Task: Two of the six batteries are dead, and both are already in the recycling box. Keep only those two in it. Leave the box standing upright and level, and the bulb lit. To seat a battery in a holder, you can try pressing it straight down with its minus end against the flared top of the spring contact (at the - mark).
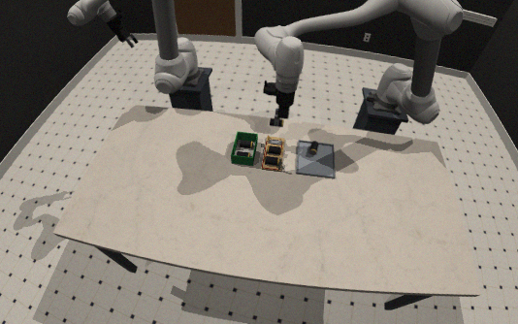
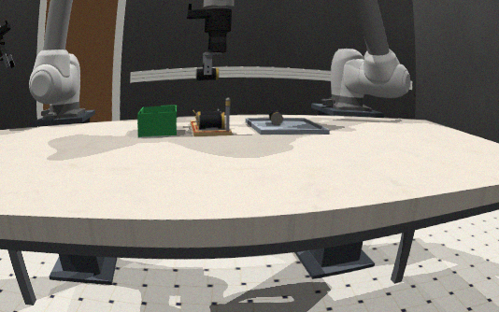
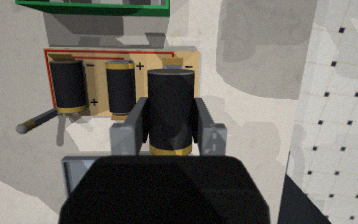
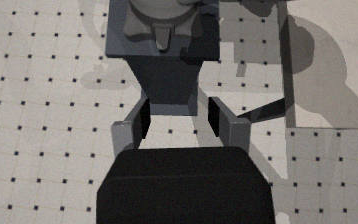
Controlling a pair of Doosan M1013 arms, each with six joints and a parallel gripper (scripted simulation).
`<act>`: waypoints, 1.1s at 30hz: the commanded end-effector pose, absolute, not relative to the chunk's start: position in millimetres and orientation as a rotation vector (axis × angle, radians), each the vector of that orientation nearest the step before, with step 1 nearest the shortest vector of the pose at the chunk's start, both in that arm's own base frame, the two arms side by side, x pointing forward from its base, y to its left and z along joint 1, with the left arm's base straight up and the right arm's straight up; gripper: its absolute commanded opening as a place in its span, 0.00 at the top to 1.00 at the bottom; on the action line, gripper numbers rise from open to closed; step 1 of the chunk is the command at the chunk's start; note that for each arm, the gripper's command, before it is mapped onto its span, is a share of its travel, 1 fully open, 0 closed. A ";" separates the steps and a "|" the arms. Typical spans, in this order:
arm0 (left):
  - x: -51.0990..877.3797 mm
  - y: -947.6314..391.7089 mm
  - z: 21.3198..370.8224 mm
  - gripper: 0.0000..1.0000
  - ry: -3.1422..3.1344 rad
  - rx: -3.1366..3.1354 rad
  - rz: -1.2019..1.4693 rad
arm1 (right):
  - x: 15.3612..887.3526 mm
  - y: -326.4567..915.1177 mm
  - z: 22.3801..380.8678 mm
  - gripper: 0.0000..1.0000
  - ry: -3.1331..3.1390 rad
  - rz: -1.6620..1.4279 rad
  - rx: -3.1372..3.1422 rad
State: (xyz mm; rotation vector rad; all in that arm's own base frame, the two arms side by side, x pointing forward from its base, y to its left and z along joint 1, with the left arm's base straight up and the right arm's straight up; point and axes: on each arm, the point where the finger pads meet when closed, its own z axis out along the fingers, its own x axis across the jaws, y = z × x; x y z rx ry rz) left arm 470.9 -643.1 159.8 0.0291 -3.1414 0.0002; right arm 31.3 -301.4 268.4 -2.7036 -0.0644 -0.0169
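My left gripper [image 1: 276, 122] [image 2: 207, 73] [image 3: 171, 111] is shut on a black battery [image 3: 171, 90], held level above the holder board [image 3: 96, 95] [image 2: 211, 134]. The battery's gold end points away from the green box [image 1: 243, 161] [image 2: 157, 122] [image 3: 145, 9]; it hides most of the third holder, marked − at its box side. Two seated batteries [image 3: 70, 85] [image 3: 121, 89] lie in the other holders, facing opposite ways. The bulb [image 2: 227, 101] [image 3: 22, 128] looks grey, with no glow visible. The box stands upright with two batteries inside. My right gripper [image 1: 132, 43] [image 2: 8, 61] [image 4: 179, 109] is open and empty.
A blue-grey tray [image 1: 315, 170] [image 2: 295, 129] [image 3: 65, 175] lies beside the board, opposite the box, with one loose battery [image 1: 313, 147] [image 2: 277, 118] on it. The bulb's post stands up at one end of the board. The right arm is away from the table, above the floor.
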 end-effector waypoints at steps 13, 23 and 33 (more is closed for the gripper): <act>471.0 -643.7 161.1 0.43 -3.142 0.029 0.003 | 31.4 -301.7 268.9 0.00 -0.064 -0.018 -2.705; 471.0 -643.7 133.4 0.43 -3.142 0.029 0.003 | 31.4 -301.7 268.9 0.00 -0.064 -0.018 -2.705; 471.0 -643.7 90.8 0.43 -3.142 0.029 0.003 | 31.4 -301.7 268.9 0.00 -0.064 -0.018 -2.705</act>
